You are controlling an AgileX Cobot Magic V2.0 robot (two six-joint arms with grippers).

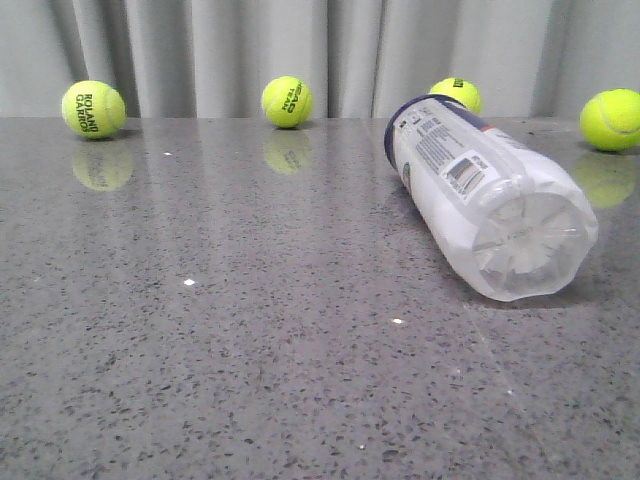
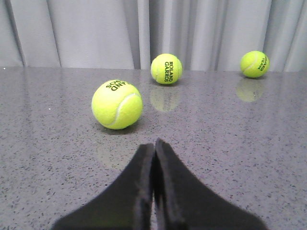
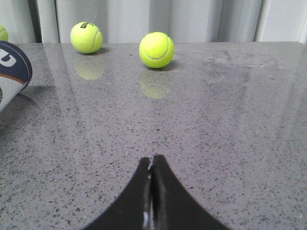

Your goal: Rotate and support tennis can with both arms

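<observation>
Tennis can (image 1: pixel 487 190) on its side, table (image 1: pixel 250 350) right; both end effectors (image 2: pixel 154 143) (image 3: pixel 152 158) closed, empty.

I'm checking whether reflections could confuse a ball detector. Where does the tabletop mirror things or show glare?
Front view: the glossy table mirrors the tennis balls faintly beneath them, with small bright specks of glare. Left wrist view: clear reflections under the far balls. Right wrist view: reflections beneath both balls, plus a pale smeared sheen farther back; all views look sharp.
</observation>
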